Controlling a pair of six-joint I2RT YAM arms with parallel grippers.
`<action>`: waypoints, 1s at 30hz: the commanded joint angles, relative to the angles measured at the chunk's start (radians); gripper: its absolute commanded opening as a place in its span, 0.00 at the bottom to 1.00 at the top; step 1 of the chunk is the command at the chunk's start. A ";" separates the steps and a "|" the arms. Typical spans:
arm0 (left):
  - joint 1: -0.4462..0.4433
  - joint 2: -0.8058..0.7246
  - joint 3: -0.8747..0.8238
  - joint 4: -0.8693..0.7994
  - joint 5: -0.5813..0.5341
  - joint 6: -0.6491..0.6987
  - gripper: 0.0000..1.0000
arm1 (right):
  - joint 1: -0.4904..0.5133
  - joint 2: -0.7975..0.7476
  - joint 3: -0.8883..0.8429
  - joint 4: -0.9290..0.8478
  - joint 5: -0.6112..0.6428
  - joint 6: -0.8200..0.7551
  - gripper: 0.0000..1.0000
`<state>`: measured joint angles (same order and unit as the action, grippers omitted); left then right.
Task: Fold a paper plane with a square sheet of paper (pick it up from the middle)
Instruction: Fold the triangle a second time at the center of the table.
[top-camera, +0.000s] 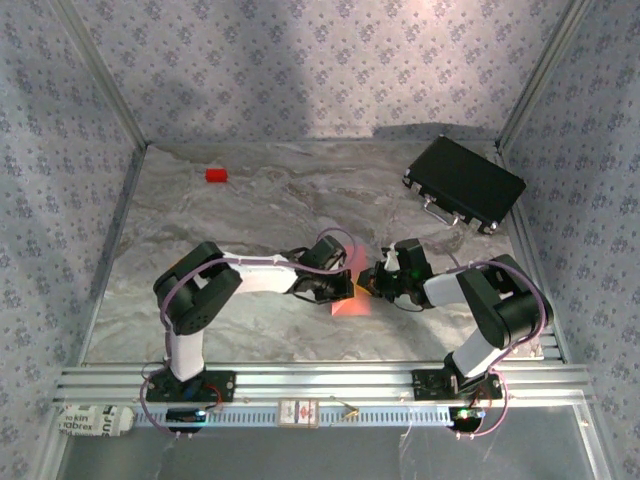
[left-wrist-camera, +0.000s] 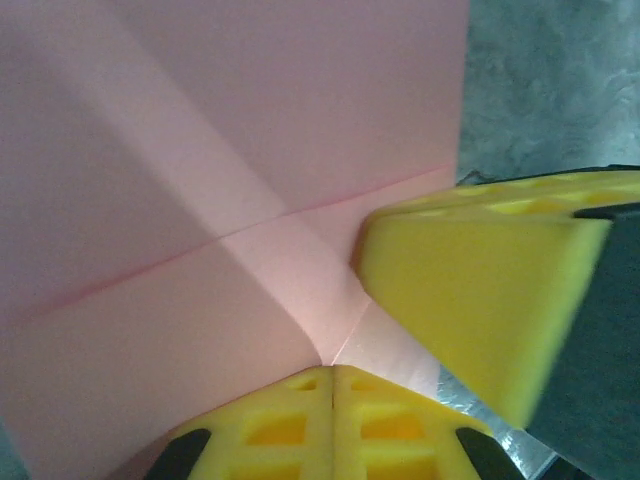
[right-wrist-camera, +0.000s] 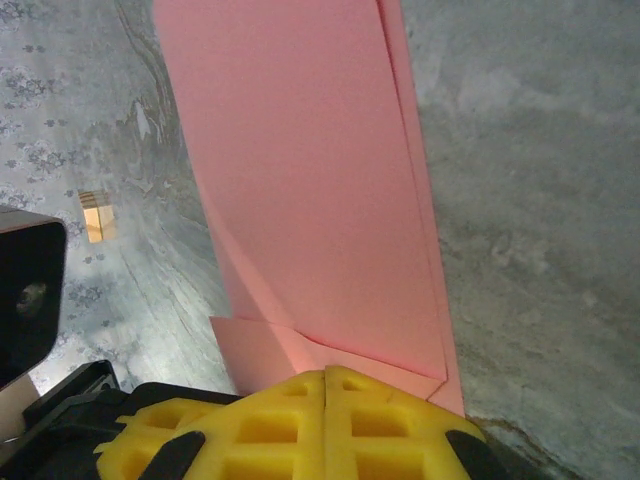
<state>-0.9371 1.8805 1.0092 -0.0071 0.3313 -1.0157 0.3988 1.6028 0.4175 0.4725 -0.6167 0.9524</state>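
Paper (top-camera: 352, 298): thin, plain, salmon-pink; creased and folded, no longer a flat square; one straight crease crosses it, met by a diagonal fold; its layers overlap, edges stacked along one side; mid-table (top-camera: 250, 200), towards the front; pinched by left gripper (left-wrist-camera: 332, 375) and right gripper (right-wrist-camera: 327, 377).

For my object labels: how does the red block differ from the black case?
The red block is small and bright; the black case is much larger and dark. The block lies at the far left, the case at the far right. The block sits square to the back wall; the case sits askew. Both rest on the marbled table, untouched.
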 joint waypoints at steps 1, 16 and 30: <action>-0.002 0.004 -0.046 0.003 -0.014 -0.006 0.05 | -0.006 0.013 -0.040 -0.100 0.078 -0.007 0.00; -0.001 -0.082 -0.218 0.158 0.013 -0.005 0.13 | -0.018 0.036 -0.039 -0.106 0.085 -0.021 0.00; 0.000 -0.078 -0.103 0.225 0.040 0.016 0.20 | -0.028 -0.175 0.038 -0.255 0.079 -0.087 0.12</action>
<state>-0.9363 1.8103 0.8879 0.2146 0.3550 -1.0183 0.3801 1.4982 0.4198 0.3367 -0.5781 0.9146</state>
